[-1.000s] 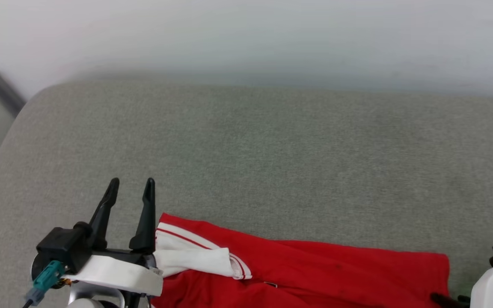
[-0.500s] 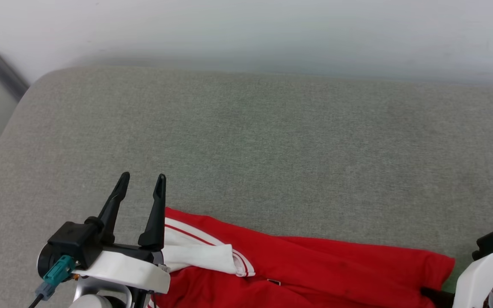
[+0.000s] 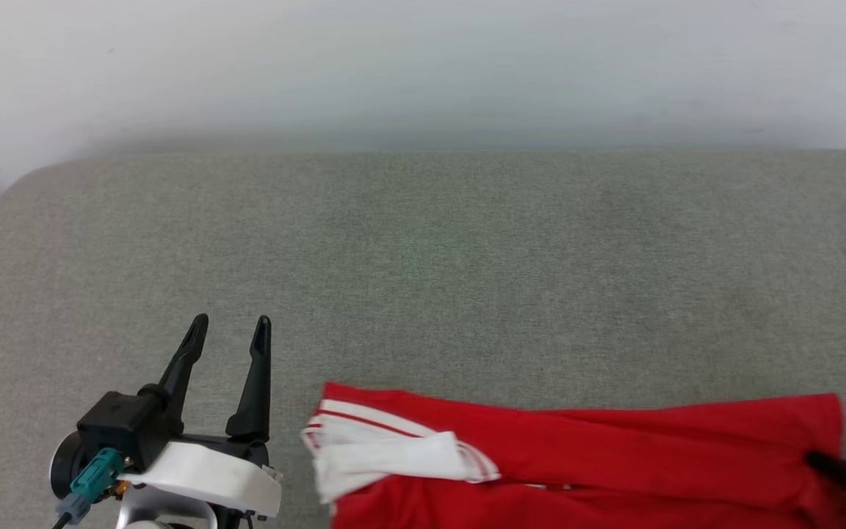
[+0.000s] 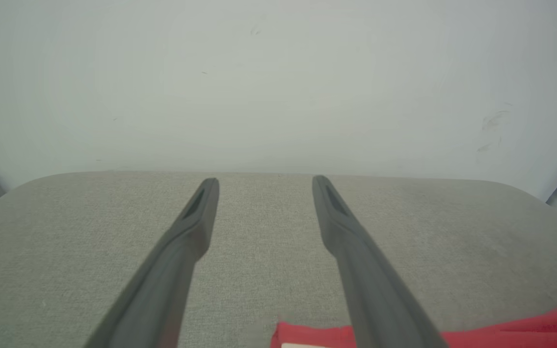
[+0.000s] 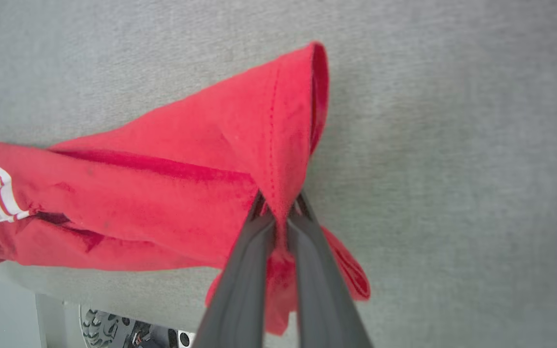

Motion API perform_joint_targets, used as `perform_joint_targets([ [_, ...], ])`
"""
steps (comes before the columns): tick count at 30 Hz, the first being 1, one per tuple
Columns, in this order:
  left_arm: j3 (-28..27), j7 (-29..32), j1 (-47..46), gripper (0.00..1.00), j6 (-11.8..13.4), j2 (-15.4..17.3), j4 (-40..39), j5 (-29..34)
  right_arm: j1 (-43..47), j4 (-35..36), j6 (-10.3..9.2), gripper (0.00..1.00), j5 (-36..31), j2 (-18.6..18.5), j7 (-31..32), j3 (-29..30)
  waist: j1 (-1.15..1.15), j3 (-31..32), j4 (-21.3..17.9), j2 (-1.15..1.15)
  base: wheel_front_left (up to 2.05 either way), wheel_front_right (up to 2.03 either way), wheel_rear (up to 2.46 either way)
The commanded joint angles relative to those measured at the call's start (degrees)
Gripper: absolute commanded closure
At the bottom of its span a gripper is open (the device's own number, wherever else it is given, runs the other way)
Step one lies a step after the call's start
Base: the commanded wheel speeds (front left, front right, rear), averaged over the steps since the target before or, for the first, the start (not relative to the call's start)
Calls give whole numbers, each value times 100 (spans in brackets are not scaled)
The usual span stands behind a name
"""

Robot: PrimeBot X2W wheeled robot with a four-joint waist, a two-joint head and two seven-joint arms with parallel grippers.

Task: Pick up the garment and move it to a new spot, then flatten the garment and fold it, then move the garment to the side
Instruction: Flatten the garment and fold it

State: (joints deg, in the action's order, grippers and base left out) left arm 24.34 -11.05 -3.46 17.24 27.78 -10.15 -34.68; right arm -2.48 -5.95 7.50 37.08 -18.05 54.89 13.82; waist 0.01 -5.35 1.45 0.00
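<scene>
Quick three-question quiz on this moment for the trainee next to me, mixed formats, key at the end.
1. True or false: the left gripper holds the garment.
2. Which part of the garment does the right gripper pinch? A: a sleeve. B: a red stitched edge. C: the collar.
3. Fill in: the sleeve lying nearest the left gripper is ____ with red stripes.

Key: 1 false, its fingers are spread and empty beside the garment. 2 B. 3 white.
</scene>
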Motion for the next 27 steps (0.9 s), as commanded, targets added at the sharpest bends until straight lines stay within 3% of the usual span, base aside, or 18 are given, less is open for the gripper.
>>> perform_joint_targets([
  [1, -9, 4, 79, 0, 34, 8, -43, 19, -66, -33, -2, 100, -67, -49, 51, 217, -1, -1, -35, 0, 0, 0, 0],
  [7, -17, 0, 66, 0, 74, 23, -79, 20, -199, -101, -2, 100, -264, 30, 413, 1226, -1, -64, -95, 0, 0, 0, 0],
  [14, 11, -25, 63, 0, 92, -12, -54, 17, -543, 34, -2, 100, 546, 1153, 1686, 1657, -1, -61, -106, 0, 0, 0, 0],
  [17, 36, 0, 33, 0, 70, -34, -17, -6, -577, 75, -2, 100, 1113, 1446, 2154, 1616, -1, 1, -56, 0, 0, 0, 0],
  [22, 95, 63, -4, 0, 50, -19, 5, 1, -483, -324, -2, 100, 2485, 1526, 2171, 936, -1, 87, 71, 0, 0, 0, 0],
  [23, 90, 110, -46, 0, 47, 34, 7, 14, -411, -486, -2, 100, 3105, 1517, 1802, 190, -1, 127, 138, 0, 0, 0, 0],
  [27, 142, 167, -88, 0, 34, 50, -9, 23, -452, -650, -2, 100, 3601, 1522, 1227, -810, -1, 149, 248, 0, 0, 0, 0],
])
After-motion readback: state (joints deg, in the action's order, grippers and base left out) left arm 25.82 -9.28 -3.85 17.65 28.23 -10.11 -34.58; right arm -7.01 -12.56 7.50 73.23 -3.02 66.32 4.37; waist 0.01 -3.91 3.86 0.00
